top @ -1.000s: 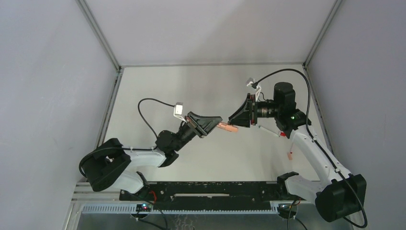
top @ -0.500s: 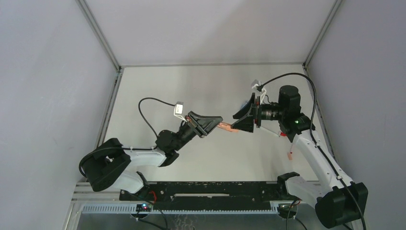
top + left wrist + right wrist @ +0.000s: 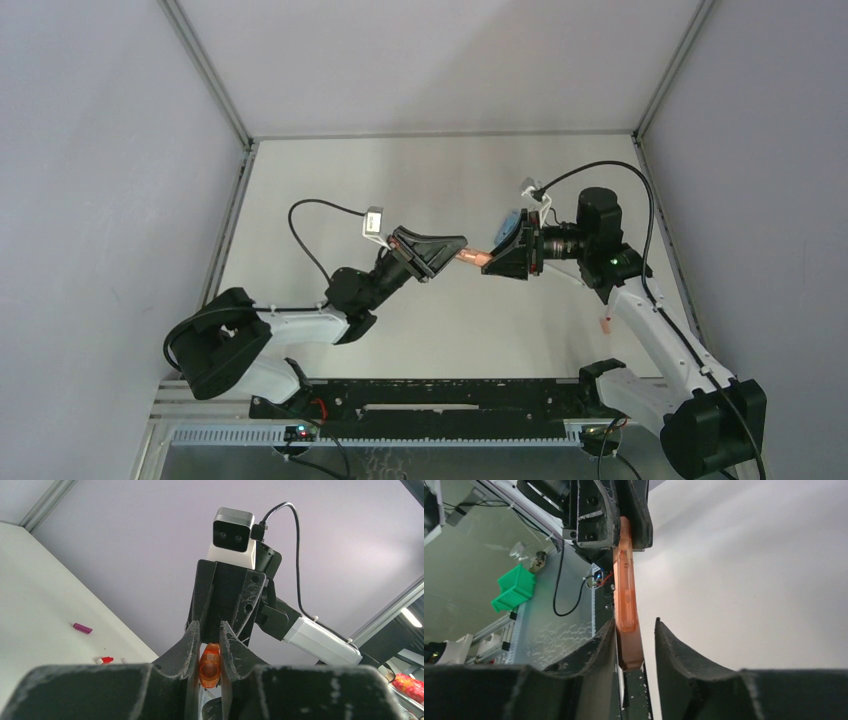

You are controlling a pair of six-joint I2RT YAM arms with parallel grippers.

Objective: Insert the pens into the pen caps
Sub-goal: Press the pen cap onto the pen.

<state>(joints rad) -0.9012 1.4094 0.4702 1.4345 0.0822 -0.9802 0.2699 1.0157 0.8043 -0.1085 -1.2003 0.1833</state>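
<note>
My left gripper [image 3: 458, 247] is shut on a salmon-orange pen cap [image 3: 472, 257], held in the air and pointing at my right gripper [image 3: 490, 258]. In the left wrist view the cap [image 3: 209, 664] is seen end-on, pinched between both fingers. In the right wrist view the orange piece [image 3: 626, 605] runs from the left gripper down between my right gripper's [image 3: 635, 625] fingers. It lies against one finger, with a gap to the other. Whether a pen is inside it, I cannot tell. A white pen with a red end [image 3: 572, 276] lies under the right arm.
A light blue cap [image 3: 511, 222] lies beside the right gripper. A small salmon-tipped piece [image 3: 605, 322] rests near the right wall. The left wrist view shows a magenta cap [image 3: 82, 628] and a red-tipped pen [image 3: 105, 660] on the table.
The right gripper drew back to the right, then came left again over the orange piece's end. The left gripper sits slightly higher in the top view. The left grip is unchanged.
</note>
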